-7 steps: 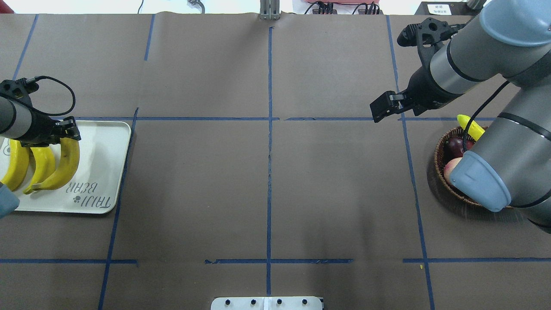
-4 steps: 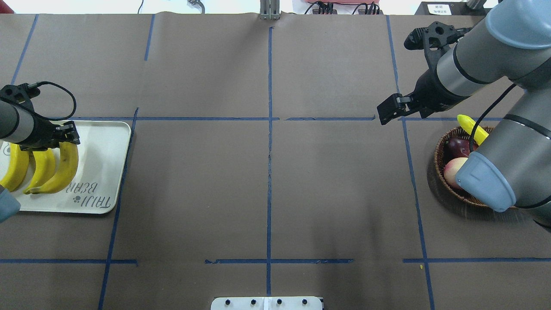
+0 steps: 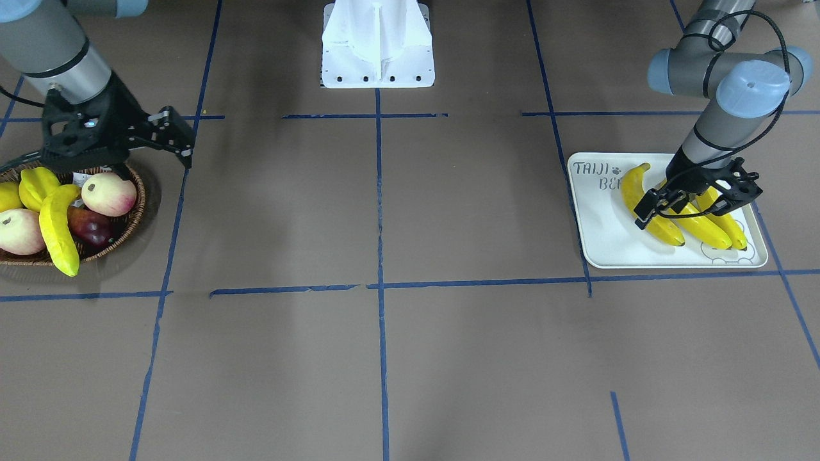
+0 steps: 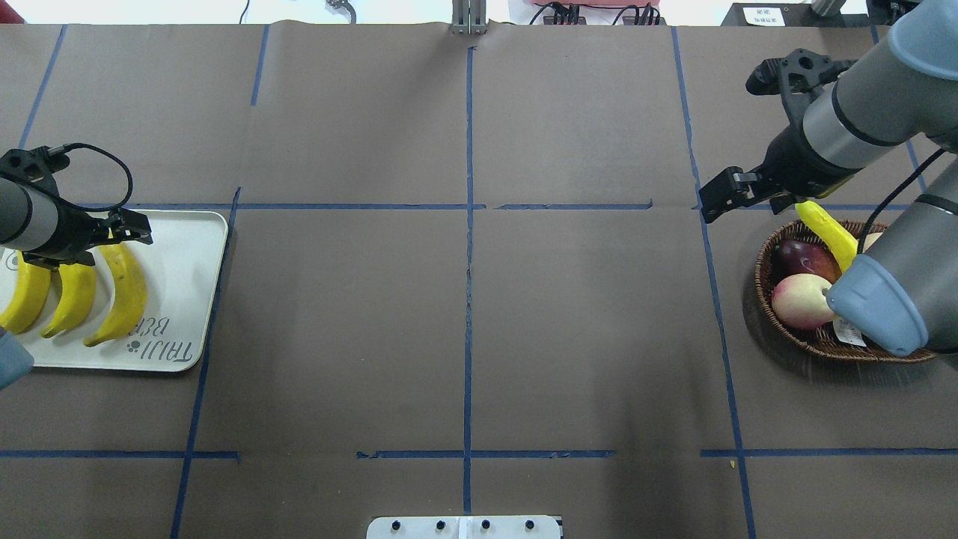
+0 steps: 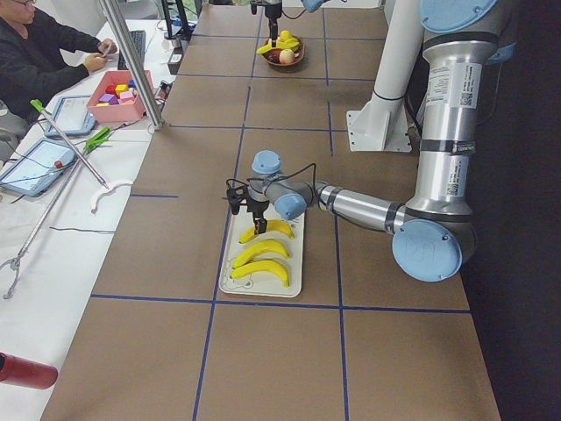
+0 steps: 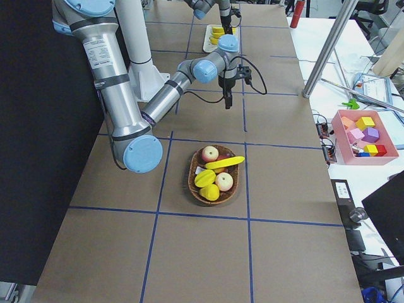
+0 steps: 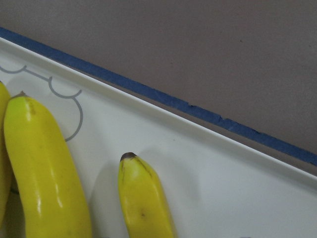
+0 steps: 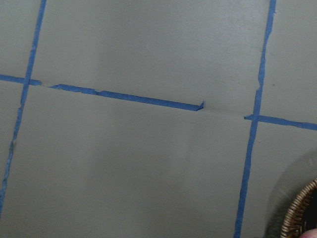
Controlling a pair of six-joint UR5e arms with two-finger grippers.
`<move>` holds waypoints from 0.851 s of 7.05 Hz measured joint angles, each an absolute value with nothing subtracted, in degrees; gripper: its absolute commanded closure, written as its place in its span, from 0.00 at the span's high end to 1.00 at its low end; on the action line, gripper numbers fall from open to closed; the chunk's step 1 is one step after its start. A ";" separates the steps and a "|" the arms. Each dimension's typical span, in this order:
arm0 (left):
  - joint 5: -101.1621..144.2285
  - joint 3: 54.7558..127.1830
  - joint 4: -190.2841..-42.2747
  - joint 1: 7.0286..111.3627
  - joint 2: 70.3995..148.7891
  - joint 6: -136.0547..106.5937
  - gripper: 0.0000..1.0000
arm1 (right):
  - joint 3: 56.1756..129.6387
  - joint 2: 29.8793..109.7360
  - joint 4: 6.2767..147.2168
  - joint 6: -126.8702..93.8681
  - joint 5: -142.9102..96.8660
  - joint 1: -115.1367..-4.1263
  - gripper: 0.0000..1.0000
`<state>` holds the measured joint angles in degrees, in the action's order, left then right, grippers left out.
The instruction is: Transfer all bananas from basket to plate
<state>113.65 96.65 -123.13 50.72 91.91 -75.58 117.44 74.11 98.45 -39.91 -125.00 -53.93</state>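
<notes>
Plate (image 4: 187, 254) at the robot's left end of the worktop (image 4: 337, 314), basket (image 3: 131, 224) at the right end. Well apart, with brown surface crossed by blue tape lines (image 4: 468, 299) between them. Three bananas (image 4: 73, 296) flat on the plate, side by side. Bare strip with grey lettering between the plate's inner edge and the banana nearest the worktop's middle. Left pincer (image 4: 133, 227) just above that banana's far end, jaws parted, gripping nothing. Right pincer (image 4: 716, 203) raised over the worktop near the basket, on its plate-ward side, jaws likewise apart and empty. Fourth banana (image 3: 56, 234) in the basket, laid across the other fruit, one end jutting past the rim on the operators' side.

Differences between views:
- **Overhead:** part of the basket hidden under the right arm (image 4: 876, 314), plate's outer edge cut off by the frame.
- **Front-facing:** whole plate with its bear outline, and full basket contents — two pale blushed round fruits (image 3: 109, 193), dark red fruit (image 3: 95, 229), starfruit (image 3: 35, 182), lemon (image 3: 6, 195).
- **Left wrist:** two banana tips, plate rim, and a tape line just outside it.
- **Right wrist:** tape lines and a sliver of wicker rim at the lower right corner.
- **Left side view only:** person (image 5: 39, 48) seated at a white side table beyond the worktop's long edge.
</notes>
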 measured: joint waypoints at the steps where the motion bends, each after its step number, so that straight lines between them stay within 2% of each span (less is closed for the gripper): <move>1: 115.31 98.19 -122.99 50.72 92.05 -76.23 0.99 | 117.27 76.55 98.39 -37.11 -127.03 -55.86 1.00; 4: 118.06 102.10 -122.41 50.51 93.59 -81.90 0.99 | 117.04 83.64 97.73 -27.55 -135.04 -62.71 1.00; 6: 118.20 102.36 -122.35 50.46 94.92 -83.76 0.99 | 113.36 89.01 86.18 -26.41 -137.19 -65.22 1.00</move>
